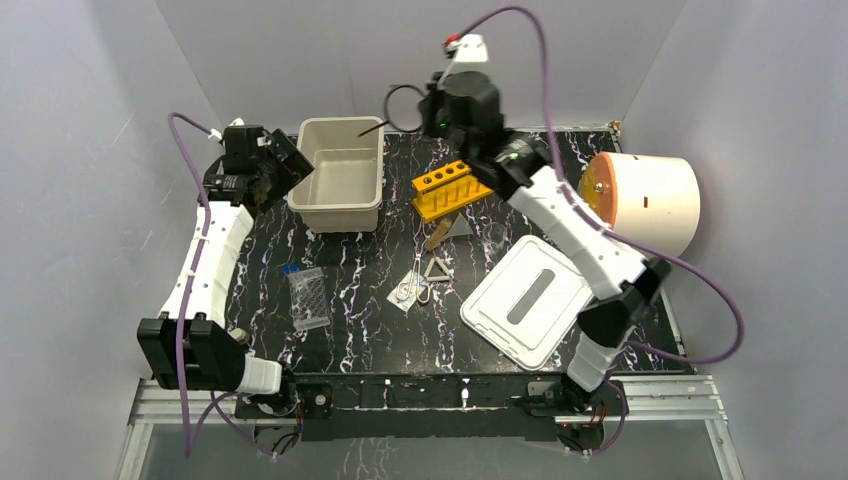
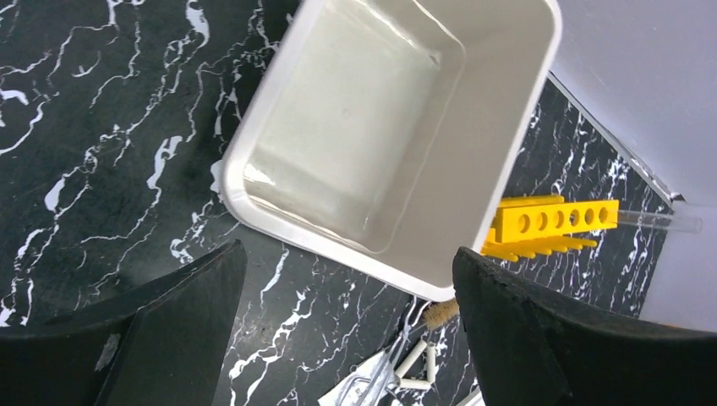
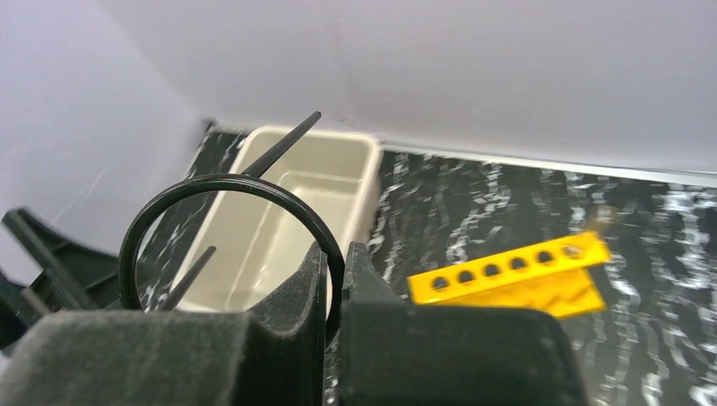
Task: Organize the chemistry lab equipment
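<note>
Two grippers, right gripper (image 3: 336, 258) clamping black wire ring stand (image 3: 221, 181), left gripper (image 2: 348, 251) wide beside bin (image 2: 380, 127)

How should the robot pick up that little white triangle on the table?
Probably from straight above, pinching one thin side. The white triangle lies flat on the table with an open middle, so one finger can go inside and one outside.

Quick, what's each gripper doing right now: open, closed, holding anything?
Left gripper: open, holding nothing.
Right gripper: closed on the ring stand.
</note>
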